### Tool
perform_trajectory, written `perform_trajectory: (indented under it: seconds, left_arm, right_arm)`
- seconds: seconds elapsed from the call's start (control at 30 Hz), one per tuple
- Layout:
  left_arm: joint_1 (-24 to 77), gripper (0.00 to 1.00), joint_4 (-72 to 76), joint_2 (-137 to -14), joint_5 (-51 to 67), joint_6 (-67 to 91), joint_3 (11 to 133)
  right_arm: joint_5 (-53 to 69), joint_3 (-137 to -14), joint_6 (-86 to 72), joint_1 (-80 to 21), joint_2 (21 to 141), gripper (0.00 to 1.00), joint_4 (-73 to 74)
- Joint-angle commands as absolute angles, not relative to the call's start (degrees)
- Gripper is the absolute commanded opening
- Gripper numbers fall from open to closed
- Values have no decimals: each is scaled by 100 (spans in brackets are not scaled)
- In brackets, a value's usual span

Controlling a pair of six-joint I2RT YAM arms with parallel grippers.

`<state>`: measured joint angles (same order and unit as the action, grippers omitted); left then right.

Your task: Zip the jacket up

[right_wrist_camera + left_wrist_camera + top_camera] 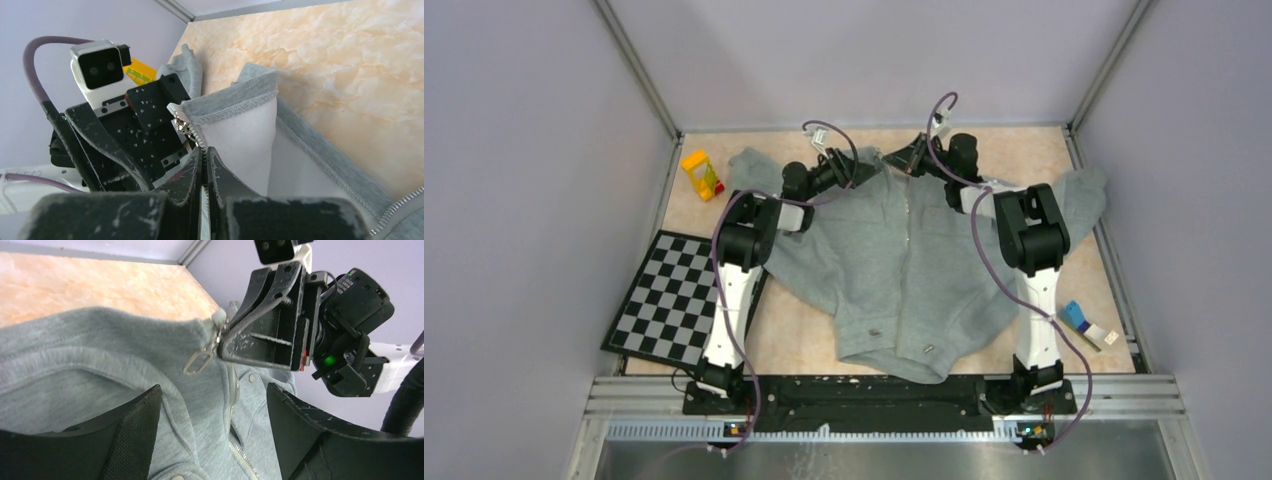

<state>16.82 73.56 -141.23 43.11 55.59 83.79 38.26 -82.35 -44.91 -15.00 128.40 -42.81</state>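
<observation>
The grey fleece jacket [904, 270] lies spread on the table, collar at the far end. Its centre zipper [234, 390] runs up to the collar, and the metal pull tab [198, 361] hangs near the collar's top edge. My right gripper [912, 158] is shut on the collar edge at the zipper tape, which shows in the right wrist view [205, 152] and from the left wrist view [260, 320]. My left gripper [214, 390] is open just above the jacket's chest, its fingers [135, 435] either side of the zipper; it holds nothing. It sits by the middle of the collar [862, 170].
A yellow box [702, 175] stands at the far left. A checkerboard [674, 295] lies at the left by the left arm. A small blue and white object [1086, 322] lies at the near right. Enclosure walls ring the table.
</observation>
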Motion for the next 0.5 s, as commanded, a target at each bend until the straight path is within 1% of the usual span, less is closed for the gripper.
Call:
perform_trajectory:
  seconds: [0.0,0.1,0.33,0.4,0.47]
  left_arm:
    - [1652,77,8052,-14055,4198,5895,8746]
    - [1652,74,8115,-14185,4141,6037,8906]
    - [1652,55,7854,-14351,3922,6155,9140]
    - [1652,55,7787,-14365,3873,6163,9118]
    - [1652,59,7698,-14344,3855,6138,9100]
  right_arm:
    - [4010,-8233,-4653,-1559,12724,0,-4825]
    - [4022,-8204,-4683,-1558,12735,0,-4890]
    - [4056,-8122,-4761,-1556,12722,0,-5072]
    - [4063,-8113,-4763,-1559,12721,0,-5080]
    - [4056,-8098,-4759,-1558,12710,0,-5091]
